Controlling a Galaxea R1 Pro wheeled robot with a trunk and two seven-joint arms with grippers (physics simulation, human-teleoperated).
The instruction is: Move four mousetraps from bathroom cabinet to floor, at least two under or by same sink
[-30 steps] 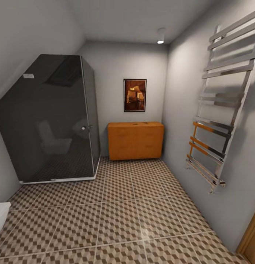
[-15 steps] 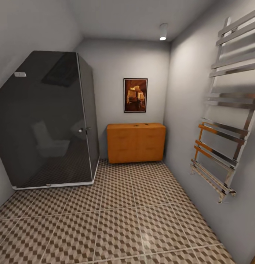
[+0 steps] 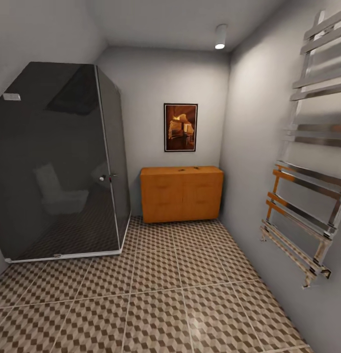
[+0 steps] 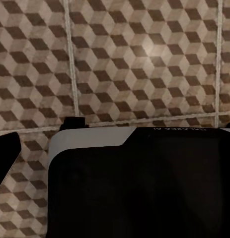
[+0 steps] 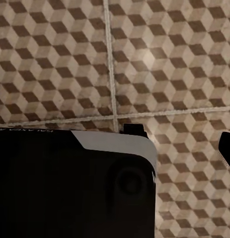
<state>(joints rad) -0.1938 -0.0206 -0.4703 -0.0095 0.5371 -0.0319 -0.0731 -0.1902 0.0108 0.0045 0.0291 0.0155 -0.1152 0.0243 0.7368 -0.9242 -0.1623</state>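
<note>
The orange-brown cabinet [image 3: 181, 193] stands against the far wall under a framed picture, drawers shut. Two small dark specks [image 3: 182, 169] lie on its top, too small to tell whether they are mousetraps. The cube-patterned bathroom floor [image 3: 155, 294] stretches from me to the cabinet. The sink is out of view. Both wrist views look down on these tiles [image 4: 144, 59] [image 5: 159, 59] past my own black and white body [image 4: 139, 183] [image 5: 70, 183]. A dark finger [image 4: 5, 156] shows at the left wrist view's edge, and another finger [image 5: 228, 146] at the right wrist view's edge; their spread is hidden.
A dark glass shower cabin [image 3: 62, 162] fills the left side, its door handle [image 3: 106, 177] facing the aisle. A chrome towel rail [image 3: 307, 196] sticks out from the right wall. The tiled aisle between them runs straight to the cabinet.
The camera has moved forward: the cabinet looks slightly larger, the towel rail and shower have slid outward, and a white fixture at the lower left has left the picture.
</note>
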